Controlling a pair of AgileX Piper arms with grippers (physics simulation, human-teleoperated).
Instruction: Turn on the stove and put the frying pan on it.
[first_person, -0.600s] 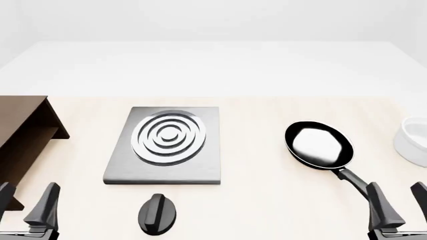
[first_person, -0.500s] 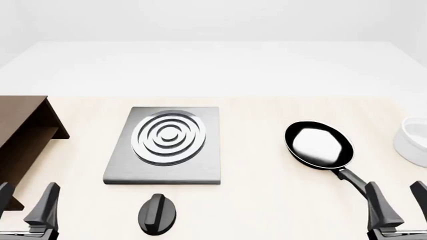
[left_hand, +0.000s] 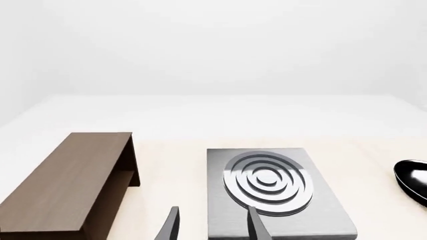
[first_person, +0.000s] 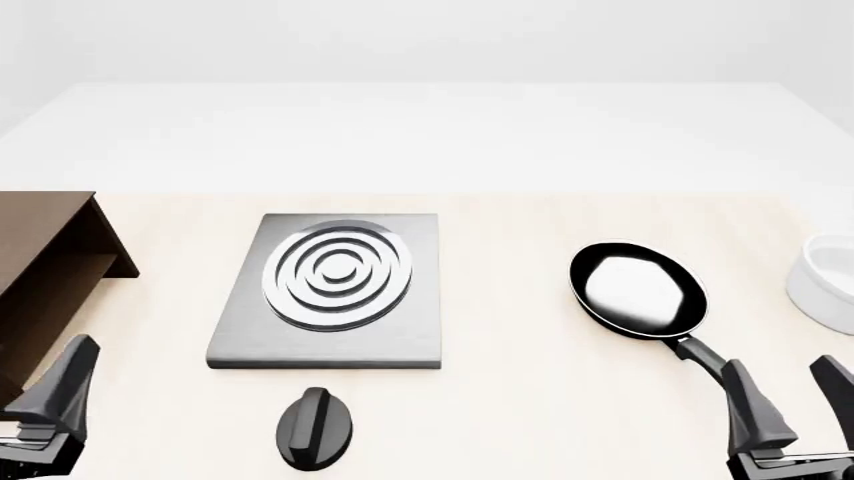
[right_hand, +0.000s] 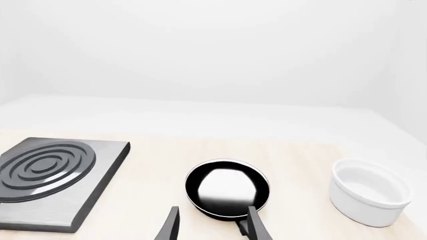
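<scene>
A flat grey metal stove (first_person: 327, 292) with 1 ringed burner sits mid-table, its black oval knob (first_person: 315, 428) nearer. The glossy black frying pan (first_person: 638, 288) lies right. Both grippers, left gripper (first_person: 27, 400) and right gripper (first_person: 790, 405), gape empty. The left should descend squarely over the knob.

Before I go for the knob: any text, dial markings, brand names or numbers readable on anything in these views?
None: no words, numbers, brands or signs appear in any view.
stove: plain grey plate, silver rings only.
knob: plain black, just a raised ridge, no on/off marks.
frying pan: glossy black, unmarked.
white bowl: blank.
wooden cabinet: bare brown surface.
</scene>
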